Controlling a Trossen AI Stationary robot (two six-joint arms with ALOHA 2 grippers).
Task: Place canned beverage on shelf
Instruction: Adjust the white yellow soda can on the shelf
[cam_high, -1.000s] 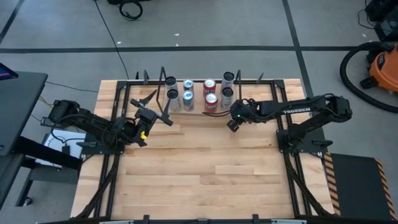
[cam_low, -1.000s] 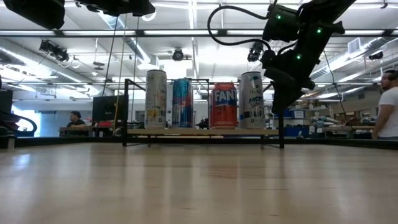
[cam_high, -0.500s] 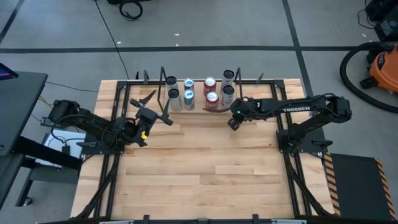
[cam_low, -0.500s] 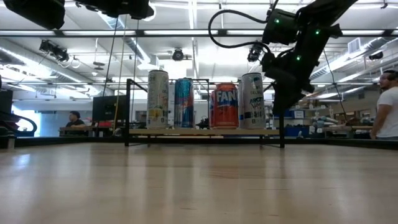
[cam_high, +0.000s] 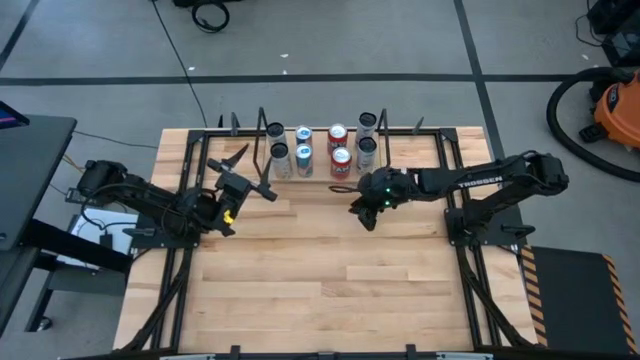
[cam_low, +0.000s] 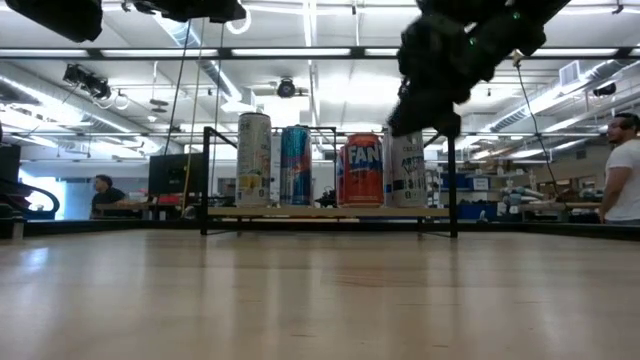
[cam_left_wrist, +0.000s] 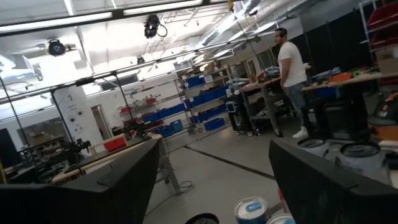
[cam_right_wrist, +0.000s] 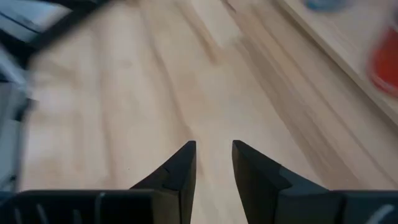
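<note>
Right gripper slid off the shelf, jaws slightly parted, seemingly empty; I'd retreat cleanly past the cans.

I'm working in what looks like a big robotics lab or industrial workshop. Past my pale butcher-block wooden bench the low camera shows a high open ceiling with long strip lights and exposed ducting. The left wrist camera catches metal racking filled with blue storage bins and a polished grey concrete floor marked with dark tape lines. An orange shop vacuum with a black hose sits off to one side. A person in a white shirt stands at cluttered worktables further back.
</note>
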